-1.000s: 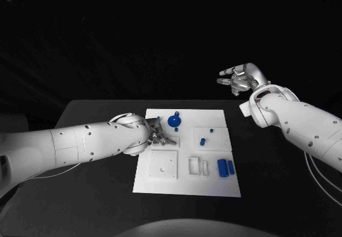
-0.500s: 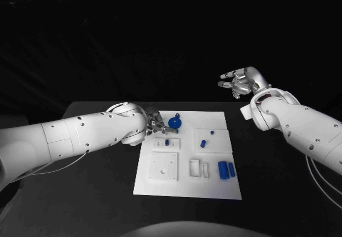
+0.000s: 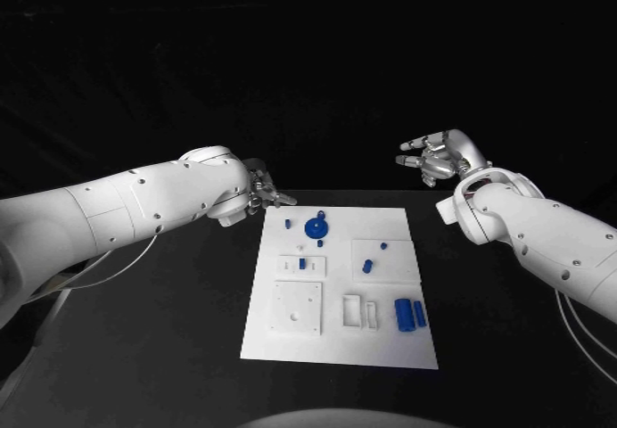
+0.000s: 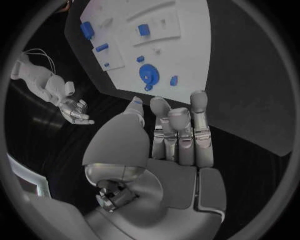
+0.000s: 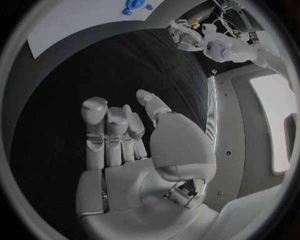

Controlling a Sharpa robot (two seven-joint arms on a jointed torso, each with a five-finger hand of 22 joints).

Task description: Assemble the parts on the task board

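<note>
Head view has both hands empty, left hand (image 3: 261, 193) beside the task board (image 3: 342, 343), right hand (image 3: 437, 158) far-right; judging next: reach for a part (image 3: 316, 226).

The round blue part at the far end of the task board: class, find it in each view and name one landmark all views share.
Head view: round blue part near the task board's far edge.
Left wrist view: round blue part on the board, just beyond the left hand's fingertips.
Right wrist view: at the circle's rim, far from the right hand.
Shared landmark: the white board itself.
</note>
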